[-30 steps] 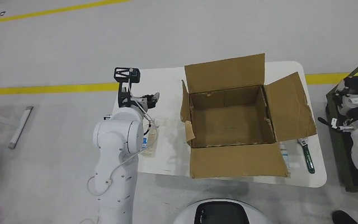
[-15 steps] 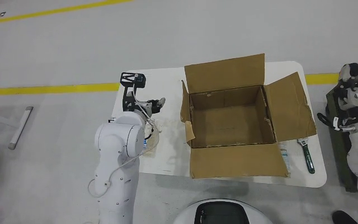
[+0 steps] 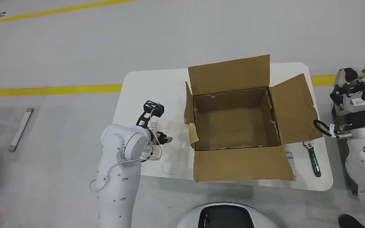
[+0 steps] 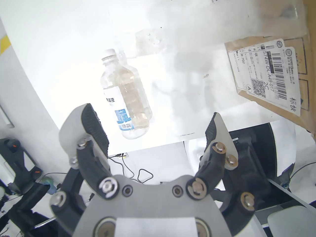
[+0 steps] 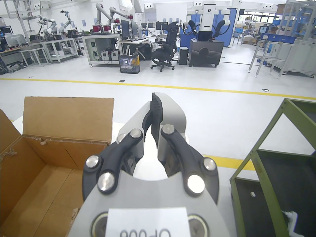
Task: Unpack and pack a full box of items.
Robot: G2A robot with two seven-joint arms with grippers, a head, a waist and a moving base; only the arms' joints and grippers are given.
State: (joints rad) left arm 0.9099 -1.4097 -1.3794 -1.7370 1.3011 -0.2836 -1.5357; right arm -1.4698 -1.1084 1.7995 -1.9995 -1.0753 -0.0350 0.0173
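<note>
Left pincer point(image 4: 154, 119) spread wide, empty, hovering over table point(image 3: 142, 84) edge. Bottle point(image 4: 126, 99) lies on side just beyond fingertips, outside box point(image 3: 236, 119); likely unpacked, awaiting repack. Box flaps folded outward, presumably for reach; interior looks bare. Right pincer point(image 5: 155, 107) pressed together, empty, parked past box's other side. Count: two bottles, one box, one wrench point(image 3: 312, 157), two pincers.

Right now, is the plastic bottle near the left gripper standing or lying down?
Lying down. The left wrist view shows the plastic bottle full length on its side on the white table.
</note>
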